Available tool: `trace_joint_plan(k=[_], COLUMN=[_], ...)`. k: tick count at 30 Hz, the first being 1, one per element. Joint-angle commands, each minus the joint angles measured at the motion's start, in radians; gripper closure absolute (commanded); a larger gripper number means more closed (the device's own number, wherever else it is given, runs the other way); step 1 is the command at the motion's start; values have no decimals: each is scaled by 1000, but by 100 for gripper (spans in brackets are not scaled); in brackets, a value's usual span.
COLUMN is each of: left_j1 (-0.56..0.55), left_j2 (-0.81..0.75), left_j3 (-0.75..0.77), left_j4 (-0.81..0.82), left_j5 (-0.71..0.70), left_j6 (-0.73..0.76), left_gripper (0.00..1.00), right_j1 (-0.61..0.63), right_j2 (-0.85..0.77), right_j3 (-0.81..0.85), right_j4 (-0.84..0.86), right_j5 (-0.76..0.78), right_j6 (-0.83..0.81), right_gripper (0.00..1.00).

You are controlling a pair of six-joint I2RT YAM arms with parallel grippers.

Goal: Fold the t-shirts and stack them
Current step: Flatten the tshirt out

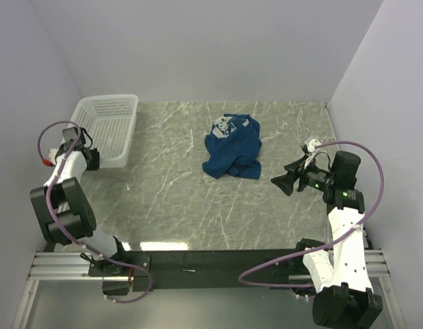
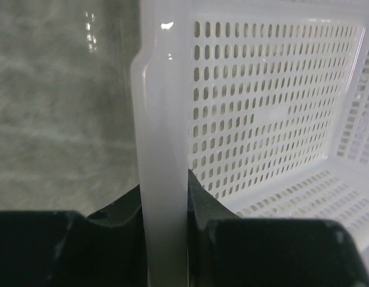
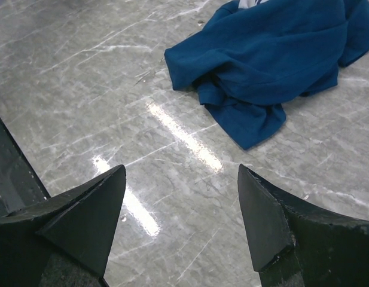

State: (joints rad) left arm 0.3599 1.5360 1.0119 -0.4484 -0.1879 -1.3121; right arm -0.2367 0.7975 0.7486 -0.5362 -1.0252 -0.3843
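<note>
Left pincer: clenched on the upright rim wall of the white mesh basket, one jaw either side of the plastic; right pincer: released, jaws spread wide, nothing between them, hovering high over bare stone and aimed at the cloth.

Table: grey marbled top, glossy, with glare streaks just ahead of the right jaws.

Basket: at the far-left corner of the table, well apart from the shirt; it looks empty as far as the wrist view shows.

T-shirt: one seen, dark blue, lying in a crumpled heap right of centre toward the back of the table; unfolded, not stacked; a loose flap of its edge trails toward the right pincer, near but not touched.

Print: pale patch showing at the far end of the heap; too small to read.

Judgement: the task is barely started; the step looks like setting the basket in place with the left arm.

To spread the shirt well: come in low and pinch a single layer at that trailing flap, not the bunched middle; draw it outward along the table so the heap unrolls rather than lifts as a lump; free the left arm from the basket for the opposite edge; get the sleeves flat before any fold.
</note>
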Motion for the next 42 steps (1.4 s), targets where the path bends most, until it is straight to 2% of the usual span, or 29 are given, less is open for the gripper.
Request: trace_joint_plan(k=[1, 2, 4, 5, 6, 7, 9, 10, 12, 15, 16, 17, 18, 19, 20, 21, 22, 25, 27, 31, 34, 36, 38, 42], left_j1=[16, 17, 20, 21, 22, 25, 31, 34, 37, 37, 39, 37, 37, 25, 16, -1, -51, -137, -144, -145, -170, -171, -171, -171], left_j2=[79, 96, 148, 162, 170, 170, 150, 113, 58, -118, -234, -297, -359, -467, -512, -551, -607, -690, -730, -864, -945, -976, -1008, -1019], left_j3=[143, 158, 211, 226, 244, 246, 240, 235, 202, 104, 62, 16, -83, -129, -171, -238, -260, -297, -317, -354, -377, -392, -400, -406], left_j4=[94, 97, 94, 99, 117, 123, 129, 129, 143, 191, 213, 276, 313, 350, 388, 405, 399, 282, 199, 128, 122, 140, 158, 174], left_j5=[21, 30, 74, 90, 102, 125, 140, 148, 165, 255, 301, 432, 505, 581, 638, 742, 763, 734, 732, 763, 717, 723, 717, 723], left_j6=[34, 43, 53, 74, 91, 103, 155, 183, 285, 473, 511, 572, 597, 606, 603, 606, 616, 695, 746, 807, 817, 812, 807, 804], left_gripper=[100, 100, 80, 69, 46, 32, 6, 2, 1, 0, 1, 1, 1, 1, 1, 1, 1, 1, 1, 1, 1, 1, 1, 1], right_j1=[-13, -15, -18, -19, -19, -23, -24, -26, -26, -26, -23, -16, 8, 31, 58, 100, 176, 346, 420, 620, 672, 698, 700, 706], right_j2=[6, 8, 14, 14, 16, 19, 22, 23, 29, 63, 95, 117, 141, 198, 224, 253, 300, 385, 440, 673, 814, 914, 948, 953], right_j3=[23, 21, 23, 21, 23, 24, 24, 24, 20, 29, 34, 43, 47, 55, 82, 101, 118, 205, 290, 457, 544, 599, 623, 568], right_j4=[2, 1, -4, -7, -10, -18, -22, -27, -33, -91, -105, -123, -126, -119, -98, -81, -56, 24, 71, 154, 159, 121, 102, 156], right_j5=[-30, -33, -35, -35, -33, -35, -35, -35, -39, -64, -67, -55, -33, -7, 26, 137, 192, 364, 433, 670, 834, 884, 913, 982], right_j6=[-11, -11, -18, -19, -24, -30, -36, -42, -51, -117, -149, -162, -168, -144, -125, -99, -34, 97, 180, 480, 655, 696, 699, 716], right_gripper=[19, 19, 19, 19, 19, 19, 19, 19, 19, 19, 19, 19, 19, 21, 22, 23, 24, 24, 25, 25, 25, 27, 29, 30])
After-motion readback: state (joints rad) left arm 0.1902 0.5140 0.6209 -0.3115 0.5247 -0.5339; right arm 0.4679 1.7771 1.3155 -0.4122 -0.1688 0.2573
